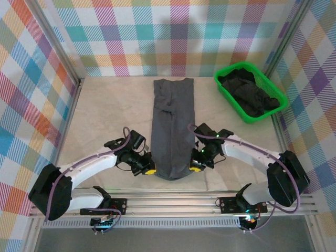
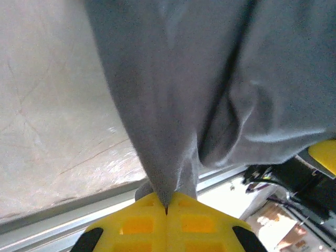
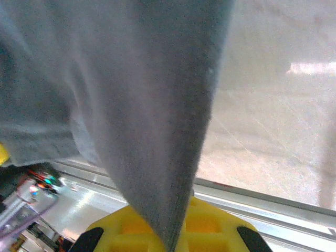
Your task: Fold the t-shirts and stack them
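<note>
A slate blue-grey t-shirt lies folded into a long narrow strip down the middle of the table, from the back to the near edge. My left gripper is shut on its near left corner, and the cloth runs up out of the yellow jaws. On the other side my right gripper is shut on the near right corner, with the cloth rising from between its yellow jaws. Dark t-shirts lie crumpled in the green basket at the back right.
The beige table top is ringed by checked walls on three sides. An aluminium rail runs along the near edge between the arm bases.
</note>
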Controlling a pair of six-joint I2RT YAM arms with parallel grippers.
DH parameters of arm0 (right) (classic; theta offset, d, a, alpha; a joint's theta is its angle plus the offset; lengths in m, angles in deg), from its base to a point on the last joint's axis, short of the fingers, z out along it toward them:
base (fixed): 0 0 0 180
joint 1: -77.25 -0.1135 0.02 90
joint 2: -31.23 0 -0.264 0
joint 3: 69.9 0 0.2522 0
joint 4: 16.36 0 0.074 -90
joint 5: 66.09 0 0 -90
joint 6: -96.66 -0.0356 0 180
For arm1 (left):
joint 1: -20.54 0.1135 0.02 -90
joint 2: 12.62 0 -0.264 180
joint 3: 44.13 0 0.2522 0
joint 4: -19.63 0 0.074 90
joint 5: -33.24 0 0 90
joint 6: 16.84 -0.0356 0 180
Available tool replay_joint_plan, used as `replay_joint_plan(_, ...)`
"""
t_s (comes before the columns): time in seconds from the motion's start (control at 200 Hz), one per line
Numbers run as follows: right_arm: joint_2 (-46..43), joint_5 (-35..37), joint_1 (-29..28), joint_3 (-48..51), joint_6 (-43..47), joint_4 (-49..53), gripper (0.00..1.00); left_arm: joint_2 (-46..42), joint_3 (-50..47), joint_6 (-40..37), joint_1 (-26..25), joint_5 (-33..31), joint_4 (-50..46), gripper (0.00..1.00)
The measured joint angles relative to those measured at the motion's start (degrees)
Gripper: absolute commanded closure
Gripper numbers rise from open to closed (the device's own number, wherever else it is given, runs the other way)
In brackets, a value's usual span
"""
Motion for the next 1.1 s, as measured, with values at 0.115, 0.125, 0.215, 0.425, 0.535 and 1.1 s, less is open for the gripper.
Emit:
replay_joint_plan(0.115, 0.35, 1.73, 3.72, -6.19, -0.07, 1.38, 1.00, 0.61, 3.50, 1.81, 3.28, -2.21, 1.86, 1.00)
replay_joint_plan(0.125, 0.50, 1.84, 4.11, -6.82, -0.04, 1.55, 1.00, 0.85, 3.96, 1.84, 3.65, -2.47, 1.92, 1.00)
replay_joint_plan(0.215, 3.08, 2.73, 7.52, -12.63, 0.48, 1.84, 1.00, 4.09, 9.29, 2.38, 6.27, -3.67, 3.50, 1.00)
replay_joint_plan(0.425, 14.84, 4.11, 14.16, -27.12, 3.41, 2.34, 1.00, 17.51, 26.14, 1.07, 12.11, -6.78, 6.19, 1.00)
replay_joint_plan(0.535, 21.92, 4.24, 16.85, -34.12, 4.55, 2.25, 1.00, 23.87, 32.76, 0.37, 14.21, -7.63, 7.04, 1.00)
replay_joint_plan(1.1, 37.42, 3.23, 22.18, -44.96, 13.51, -2.86, 0.33, 35.21, 36.85, -0.31, 15.65, -15.74, 8.50, 0.53)
